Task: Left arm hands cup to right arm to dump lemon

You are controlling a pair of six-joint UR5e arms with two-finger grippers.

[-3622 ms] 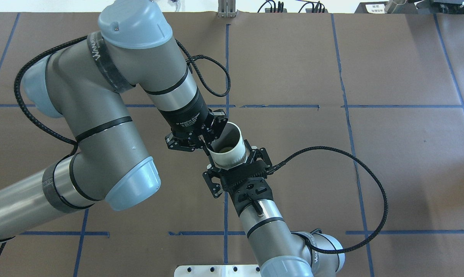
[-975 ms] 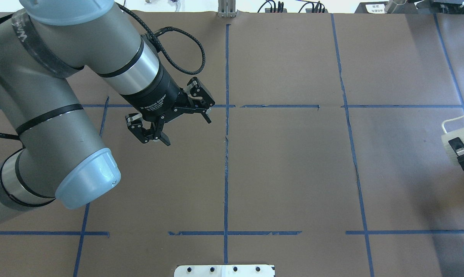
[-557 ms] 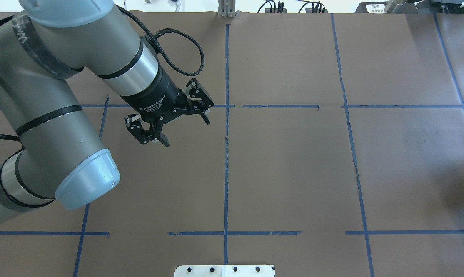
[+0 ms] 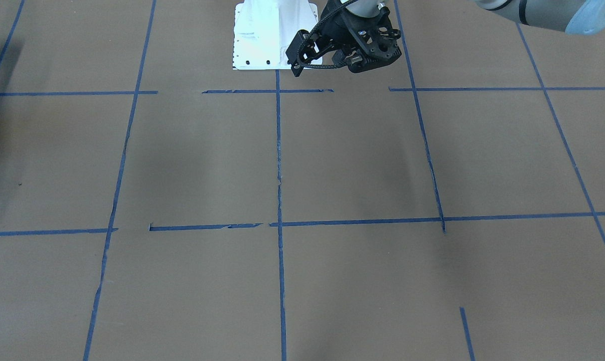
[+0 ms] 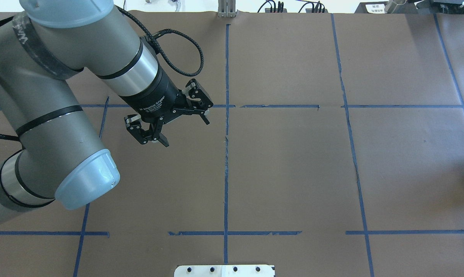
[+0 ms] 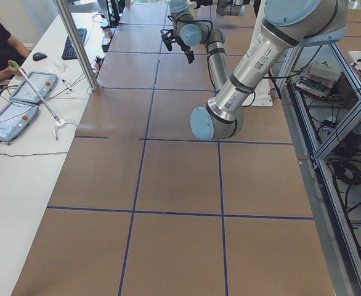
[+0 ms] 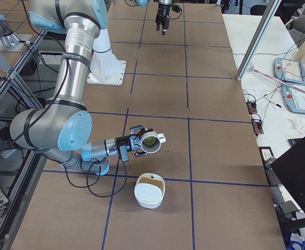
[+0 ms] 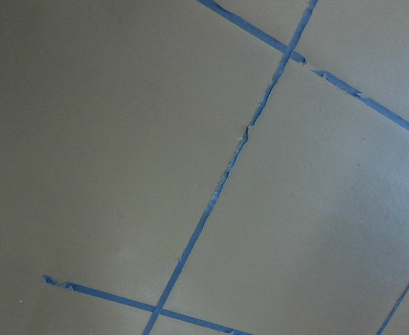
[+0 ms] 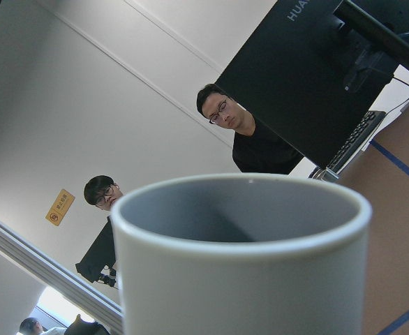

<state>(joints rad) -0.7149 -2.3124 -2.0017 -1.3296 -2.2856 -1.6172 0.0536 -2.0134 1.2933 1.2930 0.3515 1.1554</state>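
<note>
My left gripper (image 5: 186,132) is open and empty, held above the brown table left of centre. It also shows in the front view (image 4: 325,67), far off in the right side view (image 7: 163,26) and in the left side view (image 6: 179,48). The white cup (image 7: 153,141) lies tilted on its side at the tip of my right gripper (image 7: 138,144), off the table. That gripper is shut on the cup. The yellow-green lemon (image 7: 150,140) sits inside the cup. The cup's rim (image 9: 246,223) fills the right wrist view, where the lemon is hidden.
A white bowl (image 7: 149,191) stands on the table just below and in front of the tilted cup. The white base plate (image 5: 224,270) lies at the table's near edge. Two people (image 9: 243,136) and a monitor (image 9: 309,77) are beyond the table's far edge.
The cup and my right gripper, at the overhead view's right edge one second ago, have left that view. My left gripper has let go of the cup, pulled back left, and now holds still.
</note>
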